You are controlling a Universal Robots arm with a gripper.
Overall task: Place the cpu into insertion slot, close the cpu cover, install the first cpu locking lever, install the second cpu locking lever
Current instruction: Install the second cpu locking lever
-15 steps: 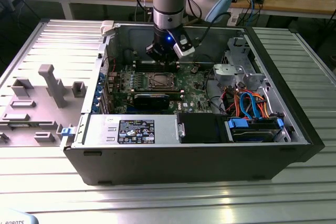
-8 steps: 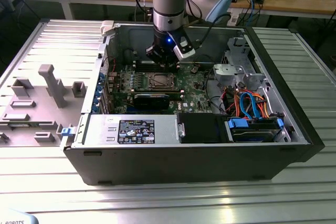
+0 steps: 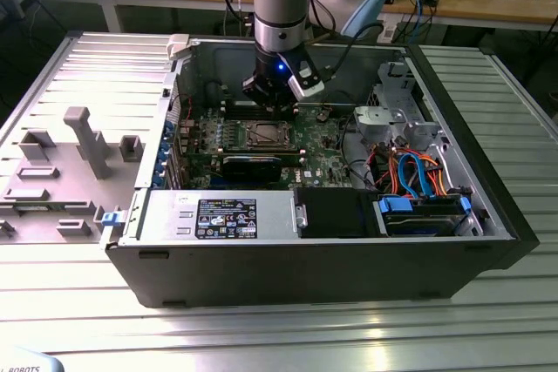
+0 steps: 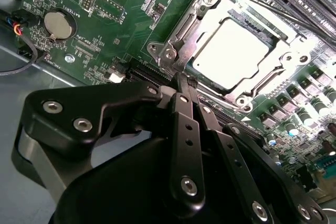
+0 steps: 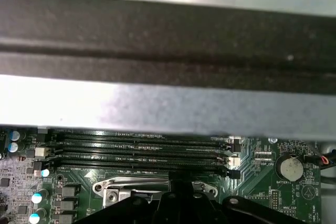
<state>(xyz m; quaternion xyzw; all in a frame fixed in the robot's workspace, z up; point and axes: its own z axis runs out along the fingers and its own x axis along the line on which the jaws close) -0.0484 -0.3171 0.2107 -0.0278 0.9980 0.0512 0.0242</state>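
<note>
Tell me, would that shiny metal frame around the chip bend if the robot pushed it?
Probably a bit: the cpu cover looks like thin sheet metal with a big window. It likely swings rather than slides, since it seems fastened at the socket. The gripper is close.

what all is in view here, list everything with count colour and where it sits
silver-grey square cpu: 1, silver-grey, seated in the socket under the frame
silver metal cpu cover frame: 1, silver, lying closed around the cpu
insertion slot: 1, silver rim, middle of the board
green motherboard: 1, green, floor of the case
round coin battery: 1, silver, on the board away from the socket
long black memory slots: several, black, parallel rows beside the socket
black computer case: 1, black, open on the metal table
orange and blue cables: a bundle, at the exterior view's right in the case
grey plastic fixture: 1, grey, at the exterior view's left of the case
black gripper: 1, black, fingertips together at the socket's edge
</note>
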